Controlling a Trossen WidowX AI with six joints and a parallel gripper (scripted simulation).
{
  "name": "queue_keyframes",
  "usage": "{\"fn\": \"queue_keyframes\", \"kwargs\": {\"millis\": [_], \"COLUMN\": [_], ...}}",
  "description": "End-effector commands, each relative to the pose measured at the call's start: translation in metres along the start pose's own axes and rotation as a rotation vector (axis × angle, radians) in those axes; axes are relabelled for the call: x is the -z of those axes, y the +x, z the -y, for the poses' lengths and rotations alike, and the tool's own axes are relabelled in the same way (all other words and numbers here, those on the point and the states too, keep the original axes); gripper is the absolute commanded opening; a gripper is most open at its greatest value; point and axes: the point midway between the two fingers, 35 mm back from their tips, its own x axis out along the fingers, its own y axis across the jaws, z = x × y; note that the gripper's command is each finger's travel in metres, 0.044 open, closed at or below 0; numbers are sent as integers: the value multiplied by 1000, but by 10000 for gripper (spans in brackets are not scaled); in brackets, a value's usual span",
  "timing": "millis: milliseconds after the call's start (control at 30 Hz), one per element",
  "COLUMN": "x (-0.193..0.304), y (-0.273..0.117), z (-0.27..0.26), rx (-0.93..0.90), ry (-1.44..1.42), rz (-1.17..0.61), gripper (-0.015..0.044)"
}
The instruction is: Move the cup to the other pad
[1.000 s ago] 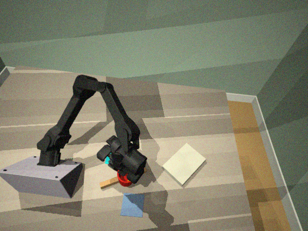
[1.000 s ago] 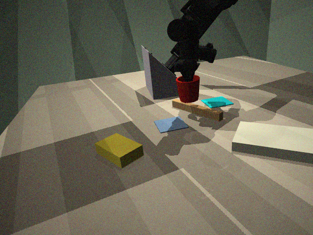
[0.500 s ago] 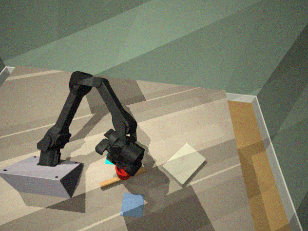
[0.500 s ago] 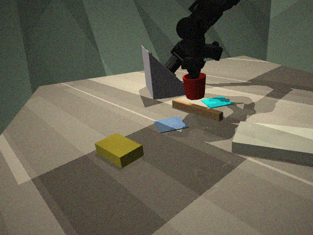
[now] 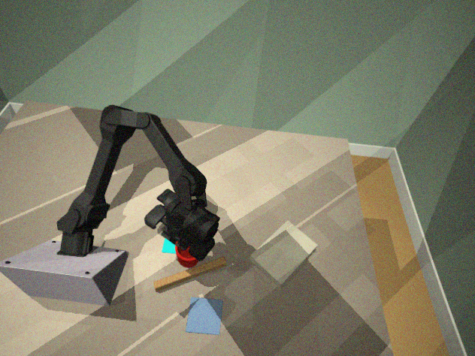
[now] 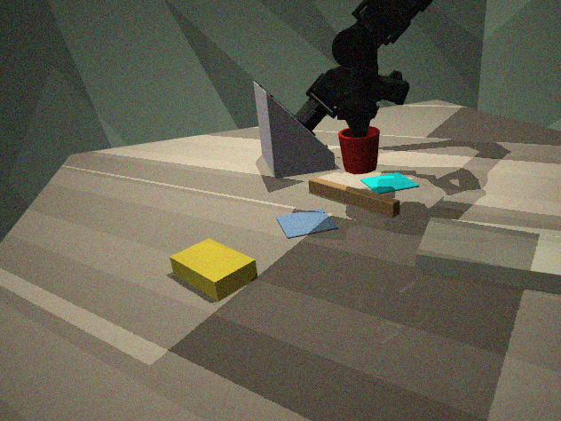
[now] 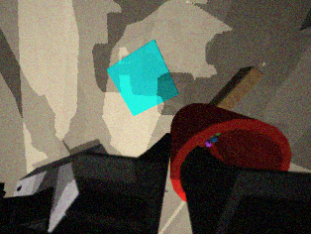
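Observation:
The red cup [image 5: 186, 258] [image 6: 359, 151] [image 7: 190, 119] is held upright, or nearly so, above the table. My gripper [image 6: 359, 133] [image 7: 173, 138] is shut on its wall, with one finger inside the rim. A few small coloured marbles [image 7: 213, 141] show inside the cup in the wrist view. The cyan pad [image 5: 167, 246] [image 6: 390, 182] [image 7: 141, 81] lies beside the cup in all views, partly hidden by the arm in the top view. The blue pad [image 5: 203, 318] [image 6: 305, 223] lies bare on the far side of the wooden bar from the cyan pad.
The wooden bar [image 5: 190, 273] [image 6: 353, 195] [image 7: 243, 89] lies between the two pads, close to the cup in the top view. A pale flat block [image 5: 282, 254] [image 6: 480, 247] lies to one side. A yellow block [image 6: 212, 260] lies beyond the blue pad. The arm stands on a grey wedge base [image 5: 65, 264] [image 6: 294, 149].

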Motion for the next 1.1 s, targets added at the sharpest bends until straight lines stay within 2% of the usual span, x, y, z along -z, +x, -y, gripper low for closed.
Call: {"fn": "queue_keyframes", "kwargs": {"millis": [0,1067], "x": [-4,-36], "y": [1,1], "z": [-7,-58], "rx": [-6,-8], "ry": [10,11], "rz": [4,5], "gripper": [0,0]}}
